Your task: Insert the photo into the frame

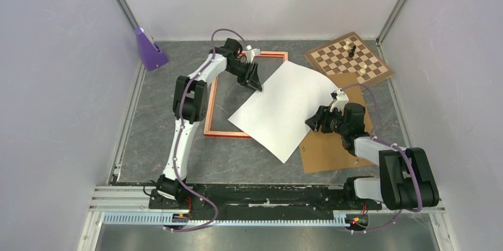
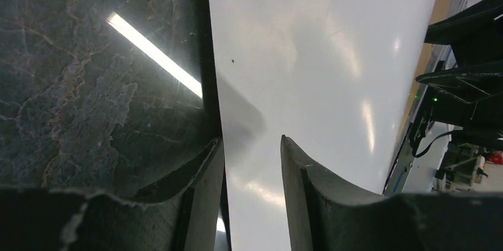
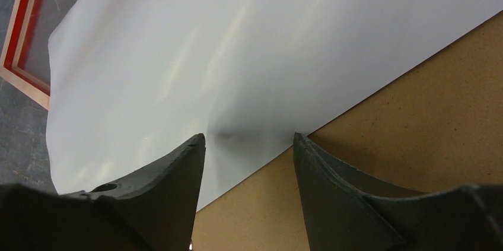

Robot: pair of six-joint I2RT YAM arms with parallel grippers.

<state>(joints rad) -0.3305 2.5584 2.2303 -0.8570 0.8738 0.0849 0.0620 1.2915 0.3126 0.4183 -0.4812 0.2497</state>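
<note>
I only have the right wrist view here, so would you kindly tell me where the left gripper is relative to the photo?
Observer: The left gripper is at the far-left edge of the photo, opposite the right gripper.
Operator: Thank you. Is it open there?
Observer: Yes, its fingers stand apart and straddle that edge, one over the white sheet and one over the dark surface.
Operator: And how does the photo lie against the frame?
Observer: Skewed. It crosses the right side of the frame, and its near-right part rests on the brown backing board.
</note>
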